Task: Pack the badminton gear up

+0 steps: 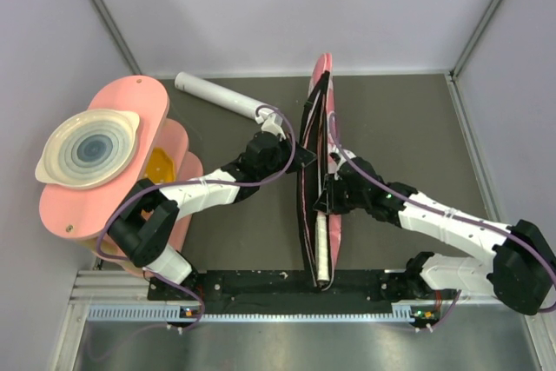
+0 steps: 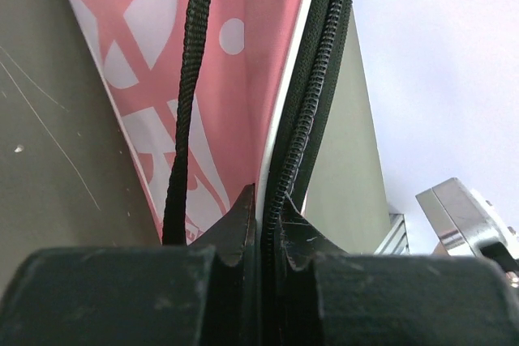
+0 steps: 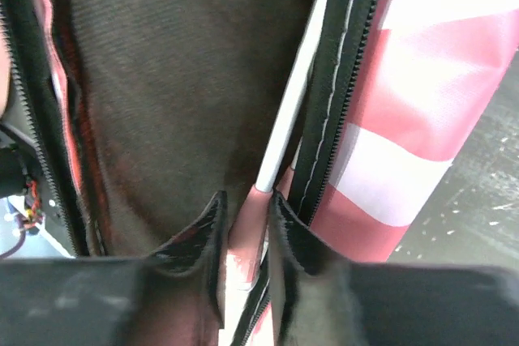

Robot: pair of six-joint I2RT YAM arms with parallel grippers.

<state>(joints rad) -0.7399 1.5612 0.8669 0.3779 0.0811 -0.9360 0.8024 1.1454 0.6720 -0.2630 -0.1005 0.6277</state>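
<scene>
Left gripper (image 2: 261, 208) clenched on bag (image 2: 243, 79) rim | right gripper (image 3: 247, 204) grasping racket (image 3: 284, 127) inside bag | tube (image 1: 221, 95) well apart, back-left

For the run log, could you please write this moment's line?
left hand shut on bag | right hand shut on racket | tube outside

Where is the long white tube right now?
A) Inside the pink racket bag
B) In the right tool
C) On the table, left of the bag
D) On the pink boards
C: the long white tube lies flat on the table at its far side, left of the upright pink racket bag and outside it.
</scene>
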